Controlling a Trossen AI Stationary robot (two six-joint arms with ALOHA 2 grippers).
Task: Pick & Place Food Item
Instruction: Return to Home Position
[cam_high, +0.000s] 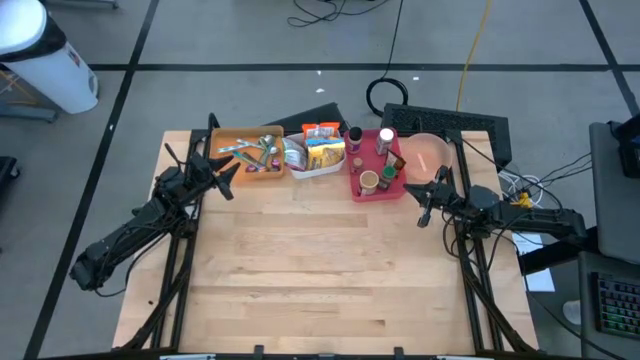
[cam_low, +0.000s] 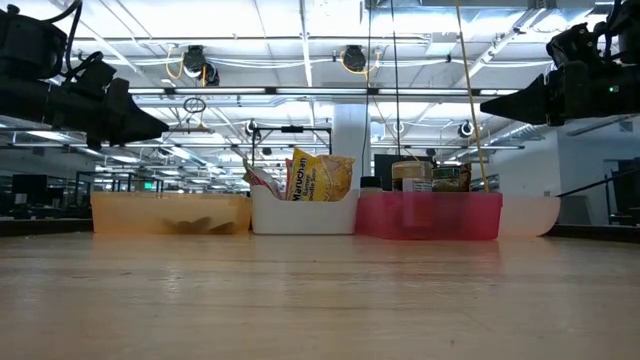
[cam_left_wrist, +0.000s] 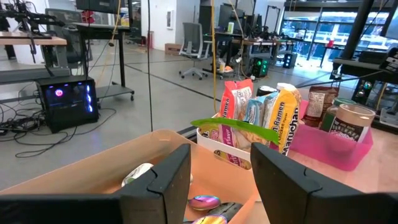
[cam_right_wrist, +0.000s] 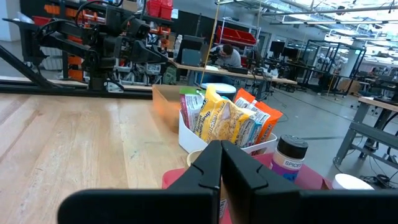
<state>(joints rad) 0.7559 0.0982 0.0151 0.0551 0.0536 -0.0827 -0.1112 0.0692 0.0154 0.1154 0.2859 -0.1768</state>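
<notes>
Several ramen and snack packets (cam_high: 322, 146) (cam_low: 320, 178) (cam_left_wrist: 261, 121) (cam_right_wrist: 227, 121) stand upright in a white bin (cam_high: 312, 168) at the table's far edge. My left gripper (cam_high: 230, 178) (cam_left_wrist: 221, 177) hovers level above the table at the near side of an orange bin (cam_high: 245, 152). It is open, with nothing between its fingers. My right gripper (cam_high: 426, 205) (cam_right_wrist: 221, 165) hovers level near a red bin (cam_high: 375, 170), shut on nothing. In the low view both grippers (cam_low: 150, 125) (cam_low: 495, 105) hang well above the tabletop.
The orange bin (cam_left_wrist: 124, 168) holds utensils. The red bin (cam_low: 428, 215) holds jars and a spice bottle (cam_right_wrist: 289, 158). A pink bowl (cam_high: 432, 155) sits at the far right. The wooden tabletop (cam_high: 320, 270) stretches bare toward the near edge.
</notes>
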